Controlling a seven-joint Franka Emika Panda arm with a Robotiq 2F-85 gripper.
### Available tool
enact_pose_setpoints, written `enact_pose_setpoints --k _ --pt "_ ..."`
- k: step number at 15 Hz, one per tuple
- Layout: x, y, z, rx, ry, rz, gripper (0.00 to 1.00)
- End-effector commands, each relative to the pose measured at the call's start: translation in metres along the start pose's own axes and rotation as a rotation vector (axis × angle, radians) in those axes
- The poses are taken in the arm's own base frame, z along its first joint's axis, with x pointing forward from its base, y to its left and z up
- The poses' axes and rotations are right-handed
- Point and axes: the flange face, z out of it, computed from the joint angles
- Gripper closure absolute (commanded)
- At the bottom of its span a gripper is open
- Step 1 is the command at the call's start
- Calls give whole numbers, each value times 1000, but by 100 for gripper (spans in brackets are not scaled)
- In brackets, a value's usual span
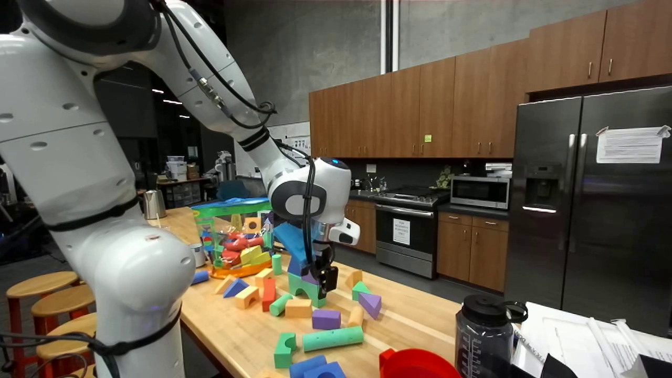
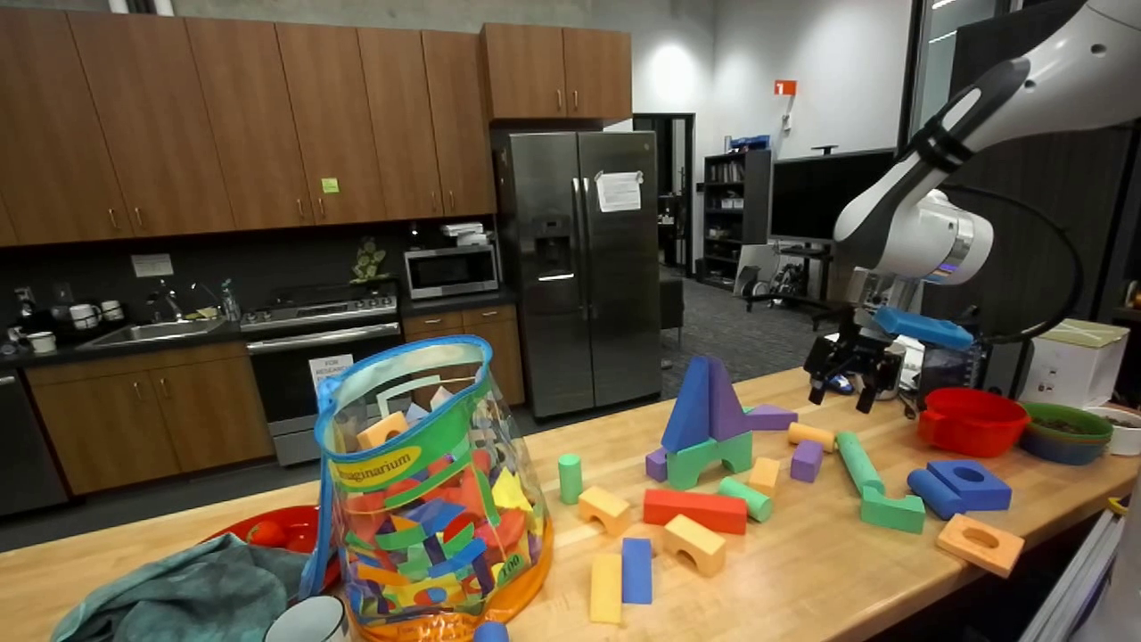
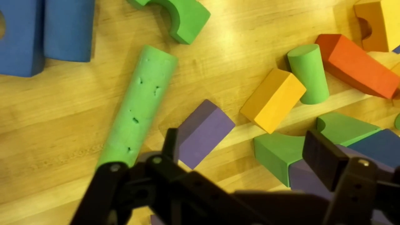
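Brown kitchen cabinets (image 2: 241, 116) hang beyond my wooden table (image 2: 775, 571). Reading left to right in an exterior view, I get a clear bag (image 2: 379, 470) packed with blocks (image 2: 446, 535), then a green arch (image 2: 688, 461) carrying a blue wedge (image 2: 688, 415) and a purple wedge (image 2: 726, 410), upright and side by side. Next, a purple block (image 2: 807, 461) lies on the table. Higher up and slightly right, I have my gripper (image 2: 841, 401) hanging over the table, jaws standing wide apart. Further right come a long green cylinder (image 2: 859, 462) on the table and a red bowl (image 2: 972, 434).
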Motion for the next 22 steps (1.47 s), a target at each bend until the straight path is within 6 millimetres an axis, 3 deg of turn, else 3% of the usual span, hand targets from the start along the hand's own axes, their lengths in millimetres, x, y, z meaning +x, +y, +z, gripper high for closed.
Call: enact_pose_setpoints --k 1,2,3,4,6,8,10,15,18,21,22 --pt "0 0 -1 -1 -1 0 0" --pt "0 0 -1 -1 -1 0 0" --pt "30 -7 -24 -13 6 -35 0" --pt "30 -18 -27 -43 16 -100 0" --pt "45 -34 -26 -104 31 -170 0" --pt "75 -40 -18 -151 33 -172 0" --pt "105 -38 -7 -191 3 -155 0" --pt "185 -10 21 -289 -77 -79 0" --pt "226 1 19 -256 -148 -118 0" --pt "266 9 0 -205 -180 -186 0" --pt "240 4 13 -245 -159 -149 0"
